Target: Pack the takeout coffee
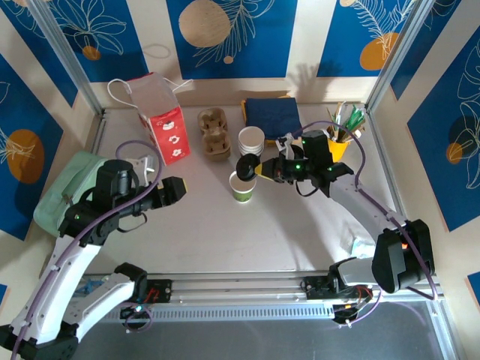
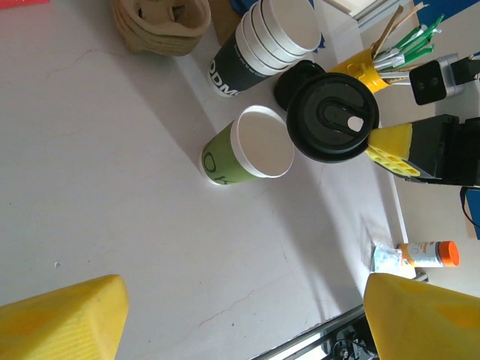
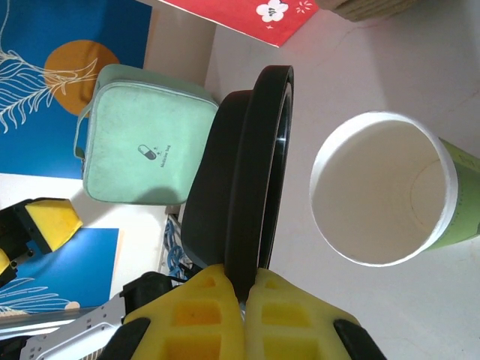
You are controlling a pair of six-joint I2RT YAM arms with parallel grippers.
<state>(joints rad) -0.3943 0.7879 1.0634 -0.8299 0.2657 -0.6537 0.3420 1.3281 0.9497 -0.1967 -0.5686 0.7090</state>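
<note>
Off to the left, the left gripper [image 1: 178, 190] hangs with its jaws spread wide, nothing in them, well apart from the cup. Centre stage stands the green cup [image 1: 241, 186], upright, mouth open and looking empty, with nothing steadying it. Just beyond it the right gripper [image 3: 241, 292] is pinched tight on the edge of the black lid [image 3: 240, 172], which hovers beside the cup's mouth, not seated.

That's the danger: a lid held by one edge and coming down skewed could catch one side of the white rim and tip or shove a light cup. The thin pinch could also let the lid swivel.

Room-wise, bare table [image 1: 225, 240] lies left and near of the cup, so that side is free. Behind, the stack of cups [image 1: 251, 140] stands close. The cardboard carrier [image 1: 214, 133] and red bag [image 1: 166, 124] sit further back, and the yellow cup of sticks [image 1: 341, 139] is just beside the right gripper's body.
</note>
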